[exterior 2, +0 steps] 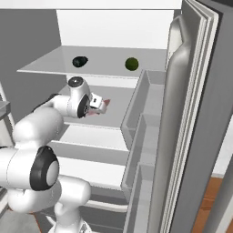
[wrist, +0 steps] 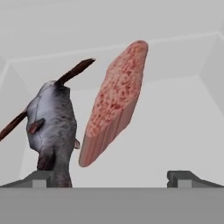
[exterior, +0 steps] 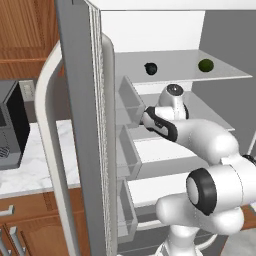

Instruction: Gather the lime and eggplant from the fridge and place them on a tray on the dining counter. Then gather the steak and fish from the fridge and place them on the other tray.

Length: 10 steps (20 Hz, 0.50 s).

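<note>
Gripper point(wrist: 112, 175) fingertips stand nearest the hand camera, spread fully apart, holding nothing. Directly ahead lies the steak point(wrist: 114, 103), a red marbled slab, with the fish point(wrist: 51, 127) just beside it at nine o'clock; both rest on a middle shelf of the fridge point(exterior: 82, 125). On the shelf above, the eggplant point(exterior: 150, 68) sits with the lime point(exterior: 205, 65) well apart at three o'clock. The fridge doors stand open. A marble bench point(exterior: 37, 165) lies at nine o'clock of the fridge.
</note>
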Motion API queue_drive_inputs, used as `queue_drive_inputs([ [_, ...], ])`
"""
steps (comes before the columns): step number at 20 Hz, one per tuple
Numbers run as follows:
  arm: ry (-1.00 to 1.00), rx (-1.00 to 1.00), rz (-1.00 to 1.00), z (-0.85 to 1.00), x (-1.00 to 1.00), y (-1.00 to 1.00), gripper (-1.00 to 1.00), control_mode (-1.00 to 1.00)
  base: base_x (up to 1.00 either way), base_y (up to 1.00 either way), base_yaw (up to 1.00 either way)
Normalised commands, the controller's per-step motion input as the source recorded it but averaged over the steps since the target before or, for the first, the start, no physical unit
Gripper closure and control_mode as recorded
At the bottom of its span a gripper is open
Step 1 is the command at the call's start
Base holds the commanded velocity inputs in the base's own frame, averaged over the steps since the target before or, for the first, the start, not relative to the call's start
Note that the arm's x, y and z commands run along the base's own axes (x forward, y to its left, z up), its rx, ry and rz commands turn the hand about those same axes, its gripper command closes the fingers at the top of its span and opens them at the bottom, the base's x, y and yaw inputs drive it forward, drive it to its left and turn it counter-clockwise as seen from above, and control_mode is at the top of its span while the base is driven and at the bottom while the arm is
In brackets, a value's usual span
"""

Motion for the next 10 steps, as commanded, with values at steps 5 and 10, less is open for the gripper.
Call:
queue_drive_inputs([
  [5,0.04,0.01,0.0,-0.09,0.32,-0.04,-1.0,-1.0,0.0,0.0,0.0],
  [10,0.04,0.0,0.0,-0.17,0.28,-0.03,-1.0,-1.0,0.0,0.0,0.0],
])
